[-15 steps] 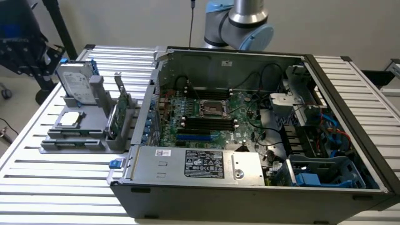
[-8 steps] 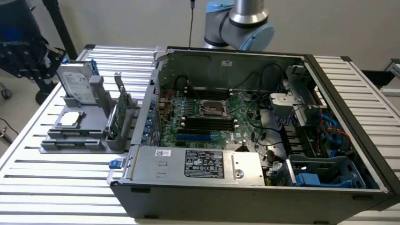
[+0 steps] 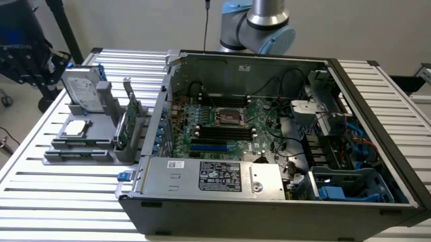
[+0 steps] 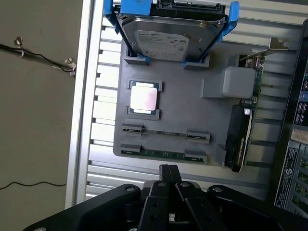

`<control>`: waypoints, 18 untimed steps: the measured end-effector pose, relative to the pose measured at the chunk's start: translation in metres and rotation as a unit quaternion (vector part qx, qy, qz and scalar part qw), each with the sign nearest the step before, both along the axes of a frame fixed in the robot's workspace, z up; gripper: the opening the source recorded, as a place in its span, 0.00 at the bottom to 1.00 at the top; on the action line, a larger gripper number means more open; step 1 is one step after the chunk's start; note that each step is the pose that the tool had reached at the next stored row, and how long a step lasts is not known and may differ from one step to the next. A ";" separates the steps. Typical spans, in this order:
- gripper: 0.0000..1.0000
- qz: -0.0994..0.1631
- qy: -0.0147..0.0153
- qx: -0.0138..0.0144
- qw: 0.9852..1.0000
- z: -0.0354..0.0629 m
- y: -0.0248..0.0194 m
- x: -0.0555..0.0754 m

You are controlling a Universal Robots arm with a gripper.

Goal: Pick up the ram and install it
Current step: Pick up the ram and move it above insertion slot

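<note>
Closed gripper [image 4: 169, 169] near one green ram [image 4: 163, 154]

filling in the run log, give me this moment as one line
stage: pre-pick | gripper: shut, holding nothing, nearest the ram | ram: seated in gray holder, not yet picked

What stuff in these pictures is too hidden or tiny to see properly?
Ram, wrist view: edge-on in the gray holder, so its chips are hidden.
Expansion card, wrist view: the holder's block covers part of it.
Power supply label, exterior view: print too small to read.
Robot arm, exterior view: cut off by the picture's edge.
</note>
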State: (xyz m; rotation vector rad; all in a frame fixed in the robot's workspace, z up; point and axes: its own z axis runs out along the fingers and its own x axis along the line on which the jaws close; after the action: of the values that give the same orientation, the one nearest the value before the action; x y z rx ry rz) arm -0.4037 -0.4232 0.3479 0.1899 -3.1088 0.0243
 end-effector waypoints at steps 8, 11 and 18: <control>0.11 0.000 0.000 0.000 1.000 -0.0003 -0.0022 0.000; 0.11 0.010 0.001 0.001 1.000 -0.0017 -0.0027 0.000; 0.11 0.073 0.001 0.001 0.997 -0.0043 -0.0027 0.000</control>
State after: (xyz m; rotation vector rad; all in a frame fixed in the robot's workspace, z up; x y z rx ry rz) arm -0.4037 -0.4259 0.3436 0.4154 -3.0857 0.0246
